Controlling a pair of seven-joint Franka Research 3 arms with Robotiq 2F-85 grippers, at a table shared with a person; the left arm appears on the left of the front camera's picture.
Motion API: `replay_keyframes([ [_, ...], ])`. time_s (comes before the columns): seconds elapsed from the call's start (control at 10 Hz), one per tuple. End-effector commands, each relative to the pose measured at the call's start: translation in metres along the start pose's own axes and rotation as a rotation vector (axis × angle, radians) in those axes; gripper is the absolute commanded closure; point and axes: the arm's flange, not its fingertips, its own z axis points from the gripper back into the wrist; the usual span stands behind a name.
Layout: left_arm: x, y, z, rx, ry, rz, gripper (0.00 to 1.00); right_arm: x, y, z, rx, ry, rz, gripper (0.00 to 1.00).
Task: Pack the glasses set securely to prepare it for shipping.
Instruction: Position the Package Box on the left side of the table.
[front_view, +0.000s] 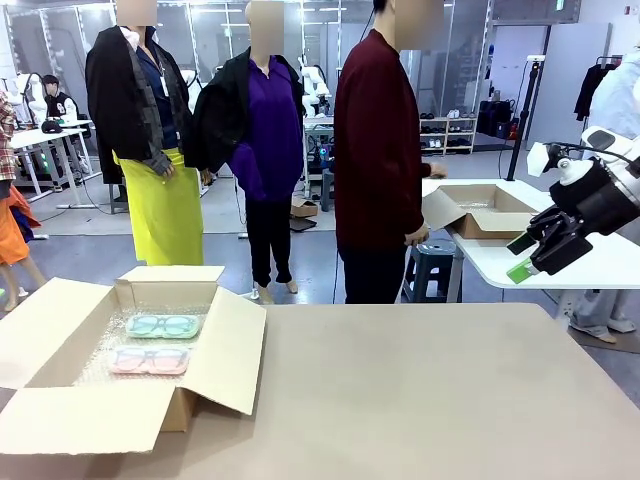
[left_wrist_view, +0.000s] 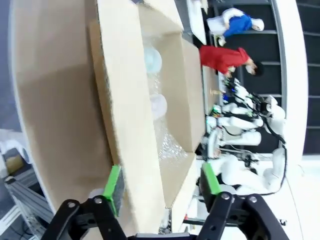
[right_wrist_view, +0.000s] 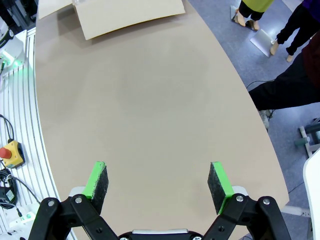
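Note:
An open brown cardboard box (front_view: 235, 350) lined with bubble wrap sits on the table's left part. Inside it the mint-green glasses case (front_view: 163, 325) lies flat at the far side, with the pink glasses case (front_view: 150, 360) just nearer to me. In the left wrist view the mint-green case (left_wrist_view: 152, 58) and the pink case (left_wrist_view: 158, 105) lie deep in the box (left_wrist_view: 125, 100); my left gripper (left_wrist_view: 162, 182) is open, straddling a box flap's edge without holding it. My right gripper (front_view: 522, 257) hangs open high at the right, over bare table (right_wrist_view: 150, 100); its pads (right_wrist_view: 97, 180) hold nothing.
A person in a dark red top (front_view: 378, 150) stands at the far side, hand near a second cardboard box (front_view: 480, 212) on a white table behind. A red stop button (right_wrist_view: 11, 152) sits beside the table's near edge. The box flap (right_wrist_view: 125, 15) lies at the table's far left.

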Motion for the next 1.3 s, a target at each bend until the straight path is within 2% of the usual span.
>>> replay_keyframes([
  [0.0, -0.018, -0.034, -0.002, 0.136, -0.067, -0.041, 0.0, 0.005, 0.0, 0.0, -0.01, 0.002, -0.024, 0.0],
  [0.3, -0.022, -0.09, 0.004, 0.241, -0.077, -0.136, 0.0, 0.005, 0.0, 0.0, -0.01, 0.002, -0.024, 0.0],
  [0.4, -0.023, -0.098, 0.002, 0.251, -0.069, -0.147, 0.0, 0.005, 0.0, 0.0, -0.01, 0.002, -0.024, 0.0],
  [0.5, -0.024, -0.1, 0.0, 0.256, -0.057, -0.152, 0.0, 0.005, 0.0, 0.0, -0.01, 0.002, -0.024, 0.0],
  [0.6, -0.007, -0.098, 0.014, 0.205, -0.072, -0.132, 0.0, 0.005, 0.0, 0.0, -0.01, 0.002, -0.024, 0.0],
  [1.2, -0.007, -0.098, 0.014, 0.205, -0.072, -0.132, 0.0, 0.005, 0.0, 0.0, -0.01, 0.002, -0.024, 0.0],
])
